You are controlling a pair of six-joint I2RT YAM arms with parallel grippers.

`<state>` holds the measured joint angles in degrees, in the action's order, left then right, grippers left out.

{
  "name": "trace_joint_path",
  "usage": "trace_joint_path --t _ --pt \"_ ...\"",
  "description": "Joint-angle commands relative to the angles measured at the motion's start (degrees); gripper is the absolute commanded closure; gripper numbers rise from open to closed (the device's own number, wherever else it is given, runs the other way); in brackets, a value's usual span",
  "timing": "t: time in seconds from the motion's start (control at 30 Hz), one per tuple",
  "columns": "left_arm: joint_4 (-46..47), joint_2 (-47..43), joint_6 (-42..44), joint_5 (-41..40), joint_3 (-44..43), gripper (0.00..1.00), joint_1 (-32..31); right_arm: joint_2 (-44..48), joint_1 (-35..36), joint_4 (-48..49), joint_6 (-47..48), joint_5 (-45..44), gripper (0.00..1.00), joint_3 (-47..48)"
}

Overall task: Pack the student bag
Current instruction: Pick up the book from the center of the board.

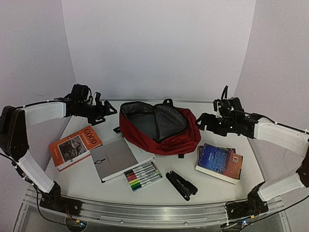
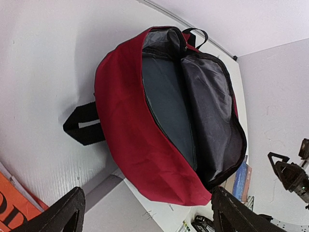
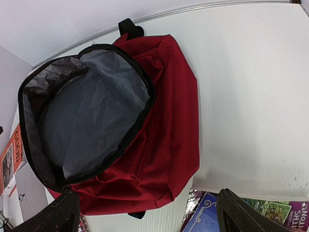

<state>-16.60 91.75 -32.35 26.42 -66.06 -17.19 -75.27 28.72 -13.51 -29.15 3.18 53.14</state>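
Observation:
The student bag (image 1: 176,140) is a dark red backpack lying on its side in the middle of the table. Its main compartment gapes wide and shows a bare grey lining (image 3: 91,121). My left gripper (image 1: 108,111) hovers just left of the bag with its jaws spread wide and nothing between them. In the left wrist view the bag's red side (image 2: 130,140) fills the space ahead of the left gripper (image 2: 149,215). My right gripper (image 1: 203,121) hangs open beside the bag's right end, holding nothing. The right wrist view has the bag's red front (image 3: 169,140) ahead of that gripper (image 3: 149,215).
In front of the bag lie an orange book (image 1: 75,146), a grey notebook (image 1: 116,158), a pack of coloured markers (image 1: 143,176), a black folding tool (image 1: 181,185) and a blue book (image 1: 219,162). White walls enclose the table on three sides.

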Motion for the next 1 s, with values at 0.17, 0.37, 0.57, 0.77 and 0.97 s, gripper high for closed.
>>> trace_joint_path --t 0.17,0.37,0.57,0.77,0.97 --pt "1.80 -10.24 -7.77 -0.25 15.68 0.08 0.03 -4.50 14.85 -1.70 -7.43 -3.83 0.07 -0.77" --pt "1.42 -15.62 -11.31 -4.60 23.36 0.08 0.03 -10.58 23.30 0.31 -10.21 -7.81 0.14 1.35" --pt "2.86 -21.82 -15.56 -7.15 30.21 0.03 0.02 -17.05 26.33 16.15 -16.14 1.52 0.23 0.63" --pt "2.47 -22.79 -18.23 -7.74 32.83 0.00 0.47 -23.95 26.30 26.99 -22.03 3.97 0.40 1.95" --pt "-1.17 -25.88 -18.17 -10.51 33.10 0.00 0.49 -28.33 26.30 30.91 -25.20 4.04 0.46 2.26"
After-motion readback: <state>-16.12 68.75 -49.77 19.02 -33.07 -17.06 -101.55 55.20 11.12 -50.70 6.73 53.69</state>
